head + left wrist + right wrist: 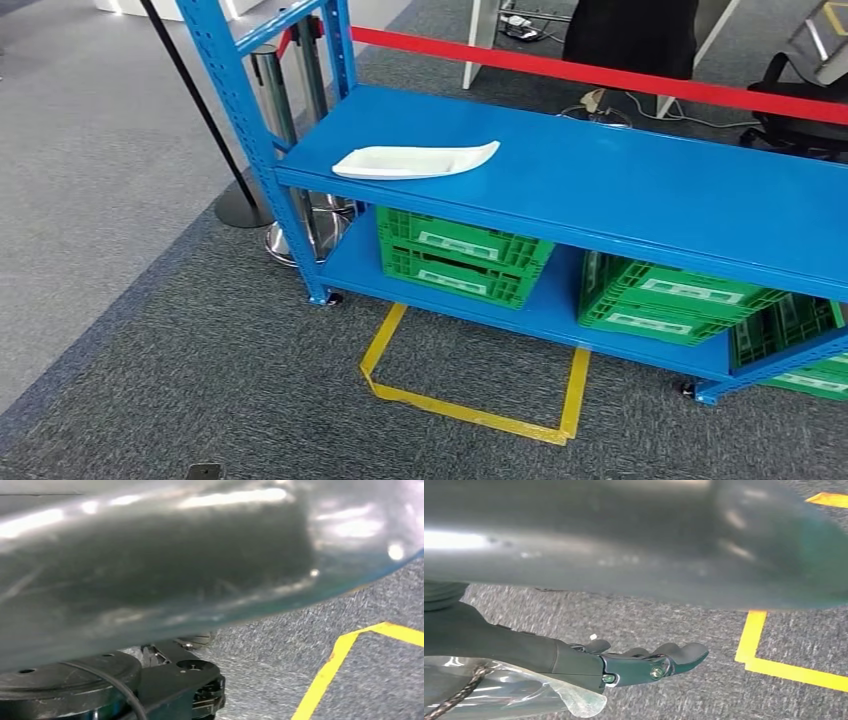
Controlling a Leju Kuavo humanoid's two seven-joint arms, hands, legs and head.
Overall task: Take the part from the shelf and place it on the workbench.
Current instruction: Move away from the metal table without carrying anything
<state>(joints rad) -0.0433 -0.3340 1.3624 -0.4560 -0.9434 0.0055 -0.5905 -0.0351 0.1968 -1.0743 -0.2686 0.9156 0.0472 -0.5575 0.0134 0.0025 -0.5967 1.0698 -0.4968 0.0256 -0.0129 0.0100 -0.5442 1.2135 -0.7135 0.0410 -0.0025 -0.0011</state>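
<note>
Nothing readable here, honestly. The green crates (462,255) under the blue shelf (640,190) had white label strips on their sides, but whatever was printed on them was way too small and blurry to make out. No brands, numbers or signs showed anywhere else.

White part (415,160) (blue shelf (640,190)).

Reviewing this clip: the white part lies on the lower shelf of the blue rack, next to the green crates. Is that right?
Not quite. The head view shows the white part lying on the upper shelf of the blue rack, near its left end. The green crates sit on the lower shelf, beneath it.
</note>
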